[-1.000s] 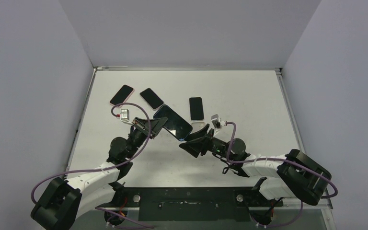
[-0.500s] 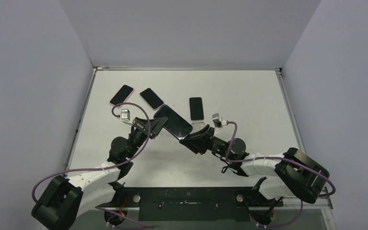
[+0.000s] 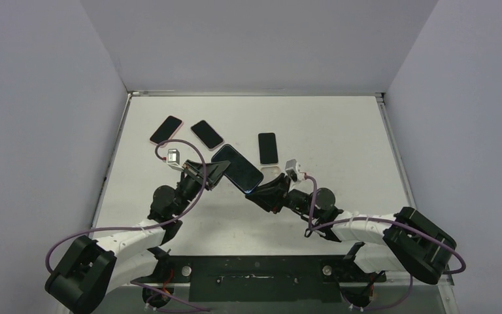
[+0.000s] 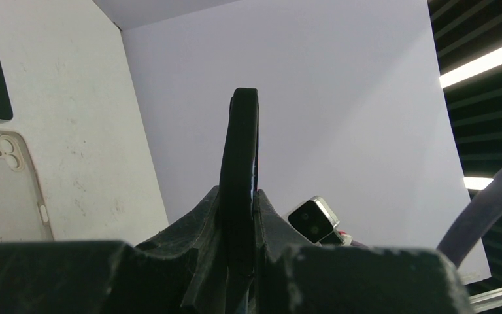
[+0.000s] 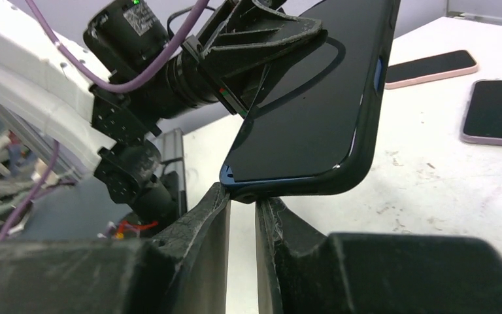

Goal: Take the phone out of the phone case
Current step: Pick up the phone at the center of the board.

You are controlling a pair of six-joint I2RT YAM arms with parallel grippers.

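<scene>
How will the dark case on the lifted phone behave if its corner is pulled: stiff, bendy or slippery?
The case probably bends somewhat: its rounded matte rim looks like soft rubber. It likely grips well, being less slippery than the glossy phone screen. It may hold on tightly, since its rim wraps the screen edge.

The phone [image 5: 304,111] is a dark-screened slab with a blue rim, seated in a black phone case [image 5: 365,140] that wraps its edges. The pair hangs above the middle of the desk [image 3: 340,131], tilted, screen up. Its left end is clamped in the left pincer [image 3: 212,171]. Its near-right corner sits between the tips of the right pincer [image 5: 242,196].
</scene>
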